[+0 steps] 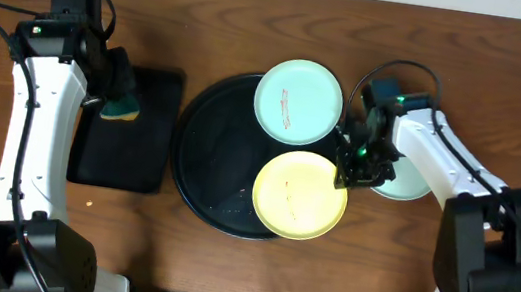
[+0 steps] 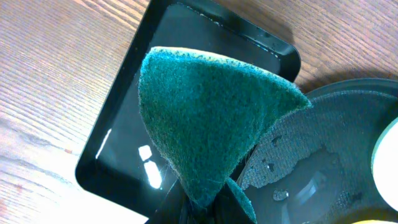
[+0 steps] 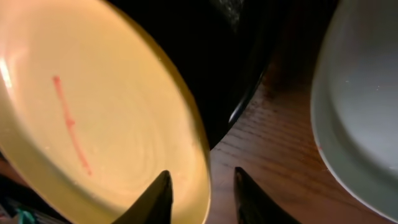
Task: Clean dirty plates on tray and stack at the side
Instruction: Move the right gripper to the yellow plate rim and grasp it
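While the left gripper (image 1: pixel 118 97), clamped on the green sponge (image 2: pixel 205 118), hangs over the rectangular tray (image 1: pixel 132 164) well to the left, the nearer right gripper (image 1: pixel 350 173) holds parted jaws astride the right rim of the yellow plate (image 1: pixel 300 194), lying at the right edge of the round tray (image 1: pixel 202 148).

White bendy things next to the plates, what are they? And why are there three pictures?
They are two robot arms at a wooden table. One picture looks down from above; the others come from cameras on each wrist. The left tool pinches a green sponge above the rectangular tray. The right tool is open around the rim of the yellow plate. That plate and a mint plate, both red-smeared, sit on the round black tray. A second mint plate lies on the table.
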